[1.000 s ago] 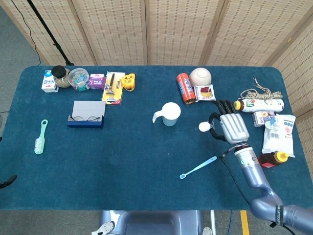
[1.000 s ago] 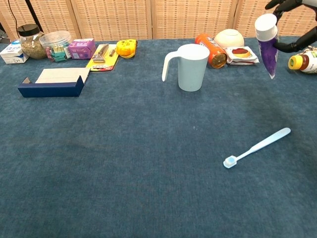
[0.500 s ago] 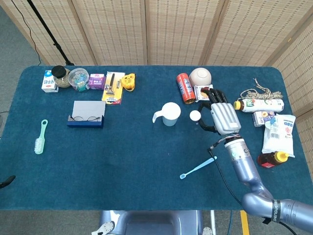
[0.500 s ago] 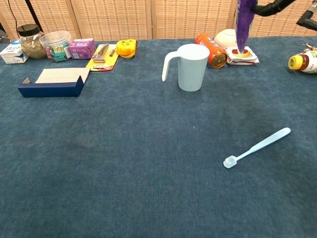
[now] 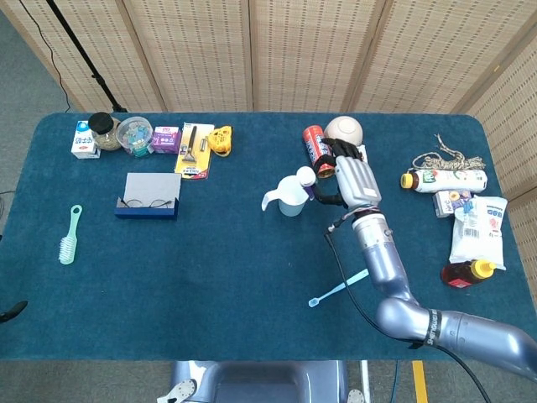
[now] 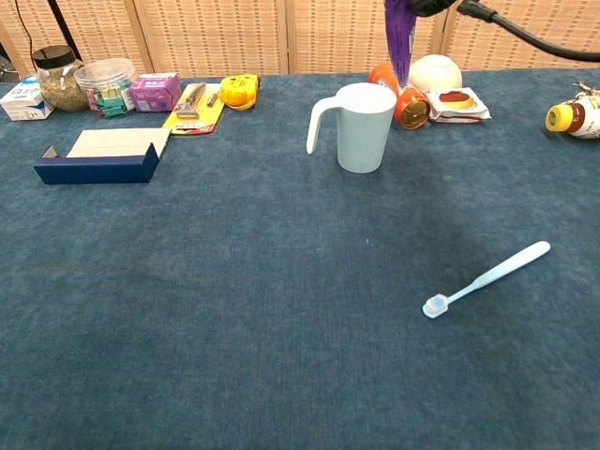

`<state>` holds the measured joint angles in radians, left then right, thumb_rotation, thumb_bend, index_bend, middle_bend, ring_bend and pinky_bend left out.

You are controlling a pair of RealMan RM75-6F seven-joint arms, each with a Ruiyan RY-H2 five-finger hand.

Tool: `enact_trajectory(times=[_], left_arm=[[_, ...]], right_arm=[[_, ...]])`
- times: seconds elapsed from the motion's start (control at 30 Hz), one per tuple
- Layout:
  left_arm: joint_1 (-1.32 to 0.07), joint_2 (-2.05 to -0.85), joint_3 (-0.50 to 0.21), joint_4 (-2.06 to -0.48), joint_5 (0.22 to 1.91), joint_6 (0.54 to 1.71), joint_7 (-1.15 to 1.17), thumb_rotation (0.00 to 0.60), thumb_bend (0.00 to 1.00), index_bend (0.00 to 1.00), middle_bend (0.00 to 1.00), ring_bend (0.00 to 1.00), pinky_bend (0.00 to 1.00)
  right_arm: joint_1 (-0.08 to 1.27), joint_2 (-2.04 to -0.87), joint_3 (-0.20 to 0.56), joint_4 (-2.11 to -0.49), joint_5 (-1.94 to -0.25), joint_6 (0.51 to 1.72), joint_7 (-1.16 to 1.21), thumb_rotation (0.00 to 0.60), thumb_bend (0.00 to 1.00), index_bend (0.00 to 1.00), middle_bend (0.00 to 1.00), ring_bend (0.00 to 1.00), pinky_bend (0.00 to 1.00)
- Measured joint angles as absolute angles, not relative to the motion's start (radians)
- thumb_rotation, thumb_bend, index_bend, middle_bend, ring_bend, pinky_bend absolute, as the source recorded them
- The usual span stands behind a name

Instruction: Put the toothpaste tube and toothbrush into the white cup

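— How many of the task's things are on the table (image 5: 218,252)?

— One white cup (image 5: 293,196), one toothpaste tube (image 6: 399,37) and one toothbrush (image 6: 486,279). The cup stands upright near the table's middle, its handle toward nine o'clock in the head view.

— Where is the tube?

— In the right hand (image 5: 348,180), which grips it. It hangs in the air with its white cap up and its purple flat end down, just at the cup's three o'clock side, the lower end above the rim. It is not inside the cup.

— And the toothbrush?

— Lying flat on the cloth, well apart from the cup, toward five o'clock of it, bristle head nearest the robot.

— The left hand?

— Only the head view shows it, a black fingertip at the left edge.

— Anything else you can count?

— One orange can (image 5: 314,149) and one pale bowl (image 5: 345,130) at the cup's one o'clock, one green brush (image 5: 69,234) far off at nine o'clock, and one blue tray (image 5: 148,196) holding one pair of glasses.
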<state>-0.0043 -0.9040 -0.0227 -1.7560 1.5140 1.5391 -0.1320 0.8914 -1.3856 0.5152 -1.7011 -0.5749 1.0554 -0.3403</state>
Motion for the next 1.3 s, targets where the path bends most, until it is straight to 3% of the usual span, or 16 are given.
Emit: enact_trajectory(times=[0.67,1.3], left_arm=[[-0.011,-0.892,-0.023,-1.748,1.507,1.524,-0.171,0.6,0.0,0.0,0.0,0.0,0.0],[-0.013,-0.882,-0.023,-1.737,1.508,1.522,-0.209,0.6,0.0,0.0,0.0,0.0,0.0]], right_arm=[[0.984,-1.492,0.534,-1.642,-0.431,1.101,-0.34,0.6,0.6,0.64,0.12,0.0,0.01],[1.025,-1.543,0.528,-1.614,-0.417,1.136,-0.363,0.6,0.6,0.64,0.12,0.0,0.01]])
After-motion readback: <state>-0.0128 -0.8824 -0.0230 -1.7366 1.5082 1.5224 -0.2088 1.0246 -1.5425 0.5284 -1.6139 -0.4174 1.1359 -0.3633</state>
